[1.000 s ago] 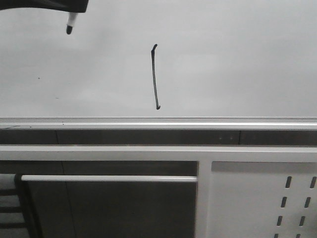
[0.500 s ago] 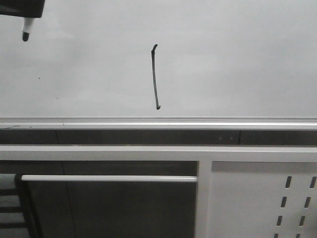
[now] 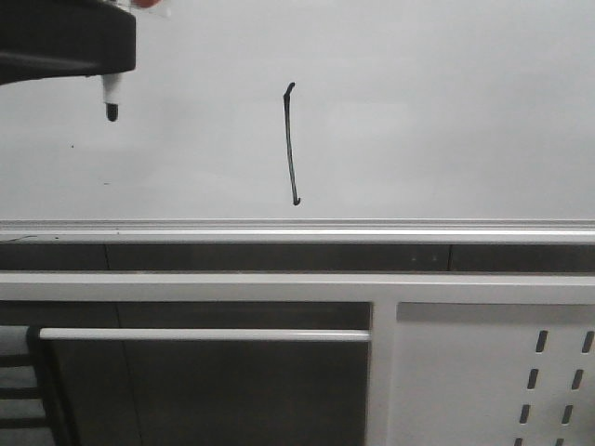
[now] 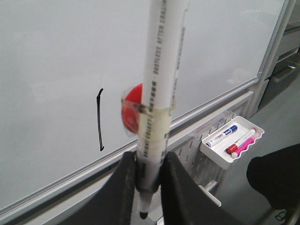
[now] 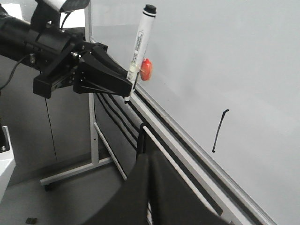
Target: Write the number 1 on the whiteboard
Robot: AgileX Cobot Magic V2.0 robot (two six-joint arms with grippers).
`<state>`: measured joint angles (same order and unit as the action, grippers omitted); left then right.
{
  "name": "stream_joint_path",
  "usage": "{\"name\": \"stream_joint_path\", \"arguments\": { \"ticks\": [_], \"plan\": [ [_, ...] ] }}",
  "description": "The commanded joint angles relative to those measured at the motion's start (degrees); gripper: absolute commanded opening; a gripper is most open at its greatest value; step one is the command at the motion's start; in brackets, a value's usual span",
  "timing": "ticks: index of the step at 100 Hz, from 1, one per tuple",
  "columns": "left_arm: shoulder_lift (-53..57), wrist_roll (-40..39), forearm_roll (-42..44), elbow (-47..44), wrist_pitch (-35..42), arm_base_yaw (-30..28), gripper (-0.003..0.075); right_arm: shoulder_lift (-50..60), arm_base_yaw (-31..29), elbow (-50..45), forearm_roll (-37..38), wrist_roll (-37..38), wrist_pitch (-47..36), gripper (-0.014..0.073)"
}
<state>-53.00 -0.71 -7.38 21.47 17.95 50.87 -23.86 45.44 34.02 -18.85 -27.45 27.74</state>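
The number 1 (image 3: 291, 144) is a thin black stroke on the whiteboard (image 3: 446, 111), just above its lower frame. My left gripper (image 3: 110, 70) sits at the top left, shut on a white marker whose black tip (image 3: 112, 112) points down, well left of the stroke. In the left wrist view the jaws (image 4: 149, 164) pinch the marker (image 4: 157, 84) near its tip; a red piece (image 4: 132, 112) is taped to the barrel. The right wrist view shows the stroke (image 5: 219, 131), the marker (image 5: 140, 37) and my right gripper (image 5: 149, 161) shut on nothing.
A silver frame rail (image 3: 297, 228) runs under the board. Below it are a horizontal bar (image 3: 204, 334) and a white perforated panel (image 3: 493, 372). A small white tray (image 4: 234, 140) with several markers hangs on that panel. The stand's upright (image 5: 91, 136) is at the board's far side.
The left gripper with the marker went left, then came back right and lower; the tip now hangs lower on the board. The stroke is unchanged.
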Motion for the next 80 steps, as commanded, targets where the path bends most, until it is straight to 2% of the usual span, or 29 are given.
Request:
{"name": "stream_joint_path", "arguments": {
  "ticks": [1, 19, 64, 80],
  "plan": [
    [-2.05, -0.63, -4.29, 1.42, 8.51, -0.24, -0.0018, -0.26, -0.43, 1.48, -0.12, -0.07, -3.76, -0.0050],
    [-7.90, 4.47, -7.60, 1.42, 13.22, -0.87, -0.0018, -0.26, -0.43, 1.48, -0.12, -0.07, -3.76, -0.0050],
    [-19.68, 4.46, -8.30, 1.55, 28.31, -0.87, -0.0018, -0.26, -0.43, 1.48, -0.12, -0.07, -3.76, -0.0050],
    [-22.81, 1.36, -8.43, 1.55, 31.29, -0.87, -0.0018, -0.26, -0.43, 1.48, -0.12, -0.07, -3.76, -0.0050]
  ]
}}
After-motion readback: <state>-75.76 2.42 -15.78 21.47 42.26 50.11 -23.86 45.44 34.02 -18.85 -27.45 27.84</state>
